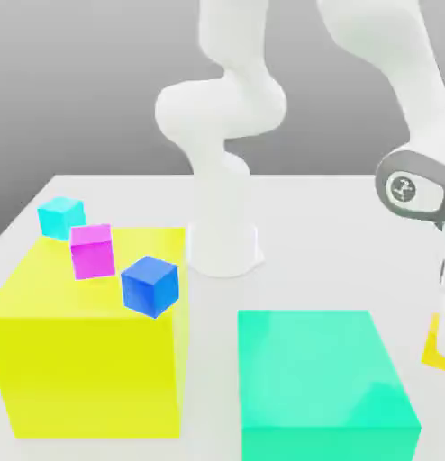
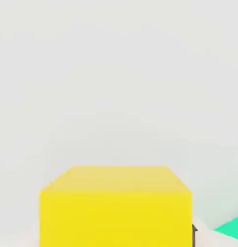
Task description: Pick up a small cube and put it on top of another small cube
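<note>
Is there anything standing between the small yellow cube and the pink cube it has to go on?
Yes. The green block sits between the yellow cube and the pink cube, which rests on the big yellow block beside a blue cube.

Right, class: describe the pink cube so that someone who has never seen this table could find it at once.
Find the large yellow block on the exterior view's left. Three small cubes sit along its top; the magenta-pink cube is the middle one. It sits between the cyan cube and the blue cube, and it alone is pink.

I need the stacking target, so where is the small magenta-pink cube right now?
In the exterior view the small magenta-pink cube sits at the left, on the large yellow block, between the small cyan cube and the small blue cube.
</note>
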{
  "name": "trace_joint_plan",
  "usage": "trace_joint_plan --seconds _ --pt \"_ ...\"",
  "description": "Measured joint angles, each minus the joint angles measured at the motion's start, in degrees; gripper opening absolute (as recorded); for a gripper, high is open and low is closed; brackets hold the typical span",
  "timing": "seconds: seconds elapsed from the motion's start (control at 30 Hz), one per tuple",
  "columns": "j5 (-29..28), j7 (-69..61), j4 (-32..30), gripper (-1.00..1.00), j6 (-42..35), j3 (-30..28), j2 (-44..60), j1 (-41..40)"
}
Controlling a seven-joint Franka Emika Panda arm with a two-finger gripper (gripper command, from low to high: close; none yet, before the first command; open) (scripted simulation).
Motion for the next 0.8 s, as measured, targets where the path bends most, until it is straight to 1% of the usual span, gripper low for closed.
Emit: trace_joint_plan --seconds 0.1,0.17,0.3,0.57,0.63,0.73,0.77,0.8 --pt "0.67 0.77 -0.7 -1.0 -5.28 -4.0 -6.25 -6.4" --pt "1.18 1.25 -1.17 -1.0 -8.79 -5.74 -10.42 -12.19" --pt "2.59 1.89 -2.12 -1.0 -15.76 -9.63 -18.73 -17.39" --pt "4.76 3.54 -3.97 -1.0 -29.82 -21.05 -34.97 -29.68" --pt "5.03 3.66 -5.61 -1.0 -29.49 -22.74 -36.25 -31.51" --pt "5.04 3.54 -9.82 -1.0 -23.33 -23.59 -34.3 -32.24" --pt "5.05 3.49 -10.65 1.0 -22.04 -23.67 -33.83 -32.34" --pt "5.06 3.49 -10.65 1.0 -22.04 -23.67 -33.83 -32.34"
